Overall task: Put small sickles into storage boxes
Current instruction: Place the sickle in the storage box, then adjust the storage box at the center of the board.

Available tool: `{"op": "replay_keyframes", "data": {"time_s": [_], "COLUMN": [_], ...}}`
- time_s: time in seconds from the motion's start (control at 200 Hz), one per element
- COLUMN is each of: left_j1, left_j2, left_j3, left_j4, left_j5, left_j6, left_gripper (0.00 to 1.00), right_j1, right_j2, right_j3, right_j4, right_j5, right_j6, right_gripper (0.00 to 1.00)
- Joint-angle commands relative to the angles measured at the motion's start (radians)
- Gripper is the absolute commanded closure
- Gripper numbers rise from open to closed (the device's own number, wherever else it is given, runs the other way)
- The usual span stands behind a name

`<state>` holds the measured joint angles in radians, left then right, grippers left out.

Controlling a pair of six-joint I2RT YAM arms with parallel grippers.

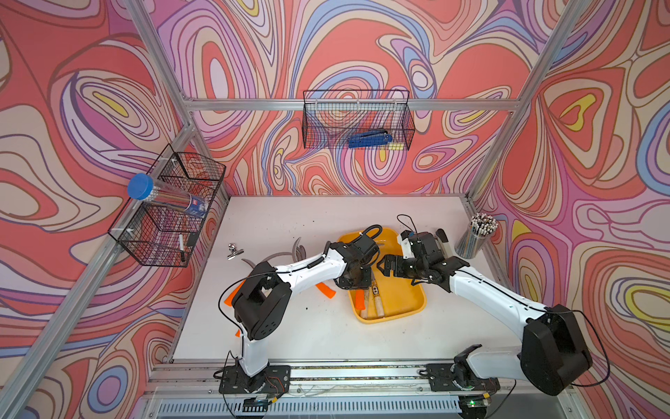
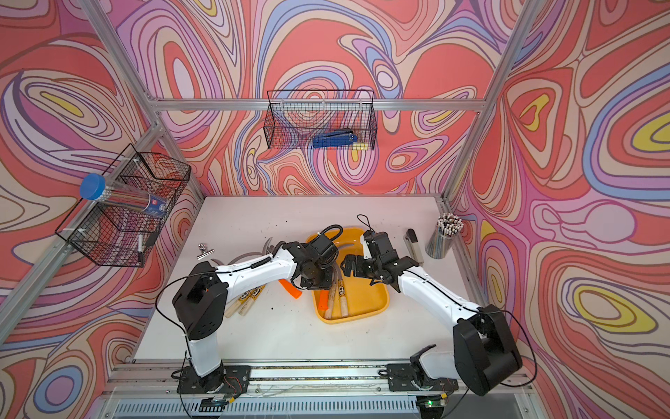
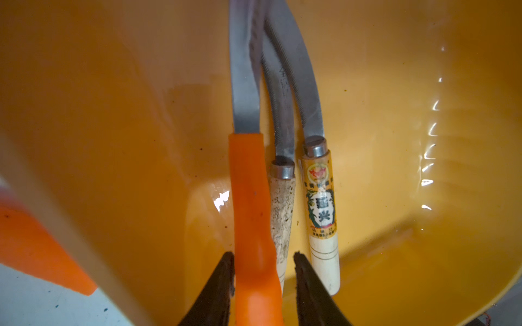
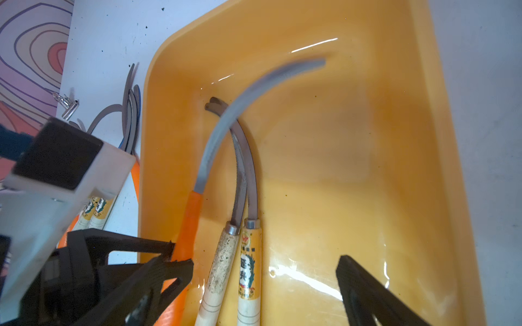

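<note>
The yellow tray (image 1: 406,304) lies on the white desk (image 1: 290,337), between the two arms. Three small sickles lie inside it, side by side. Their handles are at the near end and their curved blades point to the far end. They are the orange sickle (image 3: 251,211), the dirty wood sickle (image 3: 282,203) and the label sickle (image 3: 322,203).

The left tool (image 3: 264,259) is low over the tray. Its two fingers stand a little apart, one on each side of the orange sickle's handle. One finger touches the handle and the other is just off it. The right tool (image 1: 385,267) hangs over the tray too, spread wide, with nothing in it.

A loose orange sickle (image 1: 325,290) and two loose wood sickles (image 2: 250,301) lie on the desk just left of the tray, partly hidden under the left arm.

Farther back sit a metal clip (image 1: 234,251), a stapler (image 2: 415,246) and a cup of pencils (image 1: 475,235). Black wire baskets (image 1: 357,119) hang on the far and left walls.
</note>
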<state>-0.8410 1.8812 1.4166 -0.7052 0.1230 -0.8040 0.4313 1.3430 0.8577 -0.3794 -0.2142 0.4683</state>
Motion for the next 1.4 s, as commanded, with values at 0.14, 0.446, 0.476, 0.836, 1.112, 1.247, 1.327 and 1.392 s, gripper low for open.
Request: {"op": "replay_keyframes", "data": {"time_s": [0.14, 0.446, 0.476, 0.836, 1.112, 1.247, 1.327, 1.392], "left_j1": [-0.003, -0.001, 0.001, 0.084, 0.088, 0.088, 0.086, 0.086], "left_j2": [-0.010, -0.092, -0.098, -0.066, 0.044, 0.098, 0.119, 0.133], "left_j3": [0.043, 0.029, 0.018, -0.030, 0.057, 0.125, 0.154, 0.173], "left_j4": [-0.009, -0.103, -0.103, -0.015, 0.076, 0.090, 0.098, 0.095], "left_j5": [-0.008, -0.153, -0.161, -0.118, -0.029, 0.013, 0.028, 0.036], "left_j6": [0.019, 0.089, 0.090, 0.135, 0.161, 0.159, 0.159, 0.162], "left_gripper": [0.40, 0.00, 0.00, 0.00, 0.00, 0.00, 0.00, 0.00], "right_j1": [-0.010, -0.011, -0.012, -0.012, -0.011, -0.012, -0.011, -0.012], "right_j2": [0.011, 0.013, 0.014, 0.022, 0.016, 0.001, -0.006, -0.010], "right_j3": [-0.016, -0.020, -0.020, -0.026, -0.022, -0.020, -0.016, -0.013], "right_j4": [0.020, 0.028, 0.030, 0.039, 0.028, 0.018, 0.009, 0.001], "right_j5": [-0.020, -0.033, -0.034, -0.053, -0.041, -0.034, -0.030, -0.027], "right_j6": [0.013, 0.015, 0.015, 0.021, 0.020, 0.021, 0.017, 0.014], "right_gripper": [0.02, 0.02, 0.01, 0.01, 0.02, 0.02, 0.02, 0.02]}}
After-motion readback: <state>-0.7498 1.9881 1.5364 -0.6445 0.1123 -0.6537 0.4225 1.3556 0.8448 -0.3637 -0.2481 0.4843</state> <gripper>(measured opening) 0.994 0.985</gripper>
